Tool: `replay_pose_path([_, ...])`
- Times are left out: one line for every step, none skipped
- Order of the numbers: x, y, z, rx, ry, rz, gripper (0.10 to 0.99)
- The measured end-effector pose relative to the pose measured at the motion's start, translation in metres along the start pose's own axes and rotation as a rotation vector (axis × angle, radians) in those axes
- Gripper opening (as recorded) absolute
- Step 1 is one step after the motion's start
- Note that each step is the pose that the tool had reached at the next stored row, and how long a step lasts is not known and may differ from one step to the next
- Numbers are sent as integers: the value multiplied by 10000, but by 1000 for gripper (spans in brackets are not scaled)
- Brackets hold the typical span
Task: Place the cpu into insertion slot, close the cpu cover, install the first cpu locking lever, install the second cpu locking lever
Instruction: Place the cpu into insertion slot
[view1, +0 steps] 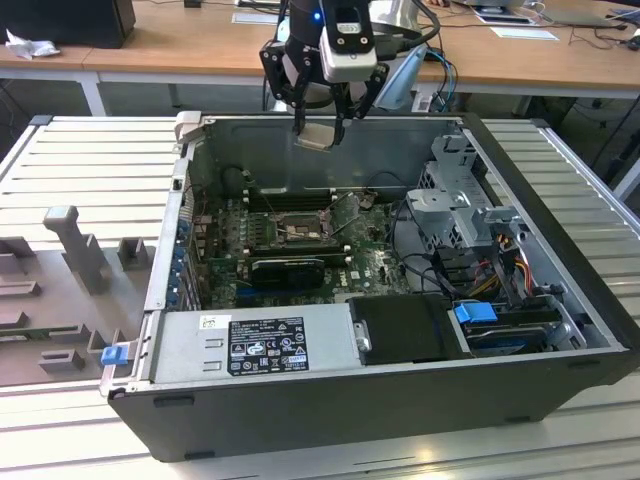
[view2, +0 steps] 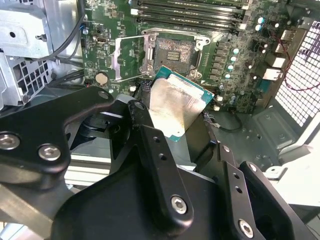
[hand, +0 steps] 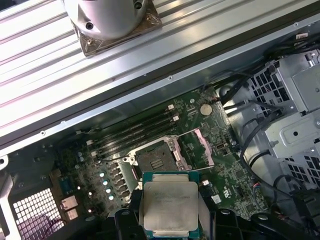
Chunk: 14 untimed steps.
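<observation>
My gripper (view1: 318, 133) hangs above the open computer case, shut on the cpu (view1: 315, 137), a flat silver-grey square chip held by its edges. In both wrist views the cpu (view2: 177, 102) (hand: 170, 202) sits between the black fingers (view2: 150, 142), well above the motherboard. The insertion slot (view1: 295, 232) (view2: 174, 52) (hand: 154, 161) lies bare below it, a dark square socket with a metal rim. The cpu cover (view1: 345, 213) (view2: 129, 57) (hand: 196, 147) is swung open, standing beside the socket.
Long black memory slots (hand: 135, 131) run beside the socket, and a black card (view1: 287, 268) lies on its other side. A metal drive cage (view1: 455, 205) with cables fills the case at the exterior view's right. The power supply (view1: 250, 343) spans the front. Grey fixtures (view1: 75, 250) stand on the ribbed table.
</observation>
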<state>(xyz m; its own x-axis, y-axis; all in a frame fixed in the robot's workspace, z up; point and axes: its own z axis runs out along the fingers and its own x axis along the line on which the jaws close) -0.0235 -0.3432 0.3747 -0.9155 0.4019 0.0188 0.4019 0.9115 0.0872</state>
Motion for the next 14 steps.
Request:
replay_pose_path([1,0,1,0,-2,18,529])
replay_pose_path([2,-1,1,0,-2,28,529])
replay_pose_path([2,-1,1,0,-3,36,529])
replay_pose_path([2,-1,1,-1,-4,40,529])
replay_pose_path([2,-1,1,-1,-4,45,529])
replay_pose_path([2,-1,2,-1,-5,51,529])
replay_pose_path([3,-1,3,-1,-6,57,529])
replay_pose_path([3,-2,3,-1,-5,60,529])
replay_pose_path([4,-2,3,-1,-6,65,529])
replay_pose_path([4,-2,4,-1,-6,67,529])
replay_pose_path([5,-3,5,-1,-7,72,529])
replay_pose_path([7,-3,5,-1,-7,77,529])
replay_pose_path([7,-4,6,-2,-7,82,529])
replay_pose_path([8,-4,7,-2,-8,88,529])
